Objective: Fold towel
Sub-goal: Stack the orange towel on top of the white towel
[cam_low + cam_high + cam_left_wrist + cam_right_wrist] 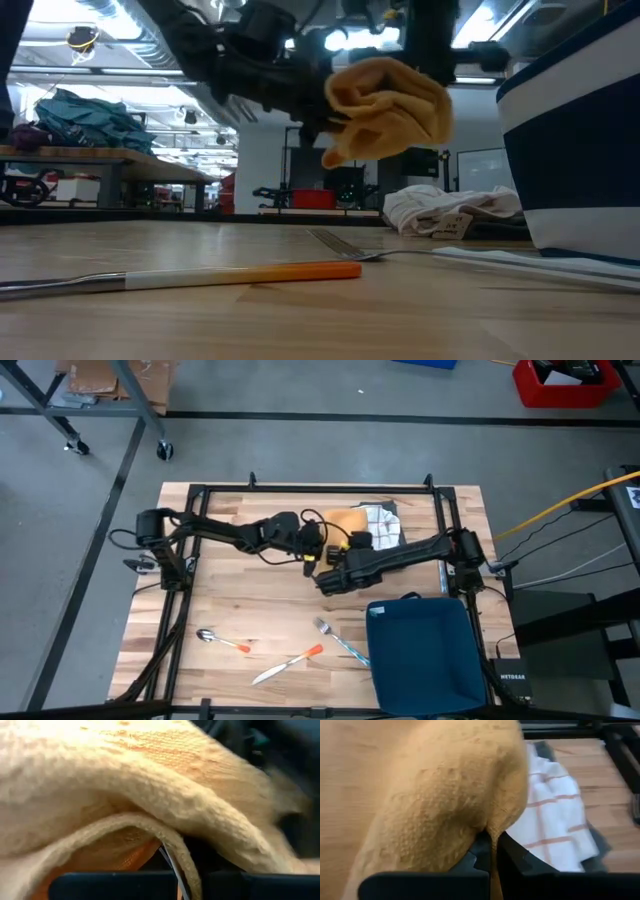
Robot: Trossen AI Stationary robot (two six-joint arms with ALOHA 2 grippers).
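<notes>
Towel first: the mustard-yellow knitted towel [388, 108] is bunched into a loose wad and hanging in the air over the middle of the table's far half, nothing of it touching the pale wooden tabletop [250, 620] as far as you can see from the low view. Both arms have it. Your left gripper [318, 544] is pinched tight on a fold of the cloth, and the left wrist view is basically all yarn. Your right gripper [332, 578] is clamped on another bit, with a thin edge of fabric wedged between its fingers [512, 855] in its own wrist view. The two grippers sit just beside each other, so the towel is crumpled, not spread. Honestly that's the risk: set it down like this and you fold a lump, not a flat sheet. You'd probably want the grips pulled apart first. Also watch the white checked cloth with reddish stripes [555, 815] lying near the far edge, right under the wad; a hanging corner could drag it. The big navy fabric bin [425, 655] at the near right corner and the orange-handled cutlery [290, 663] along the near edge look well clear for now.
</notes>
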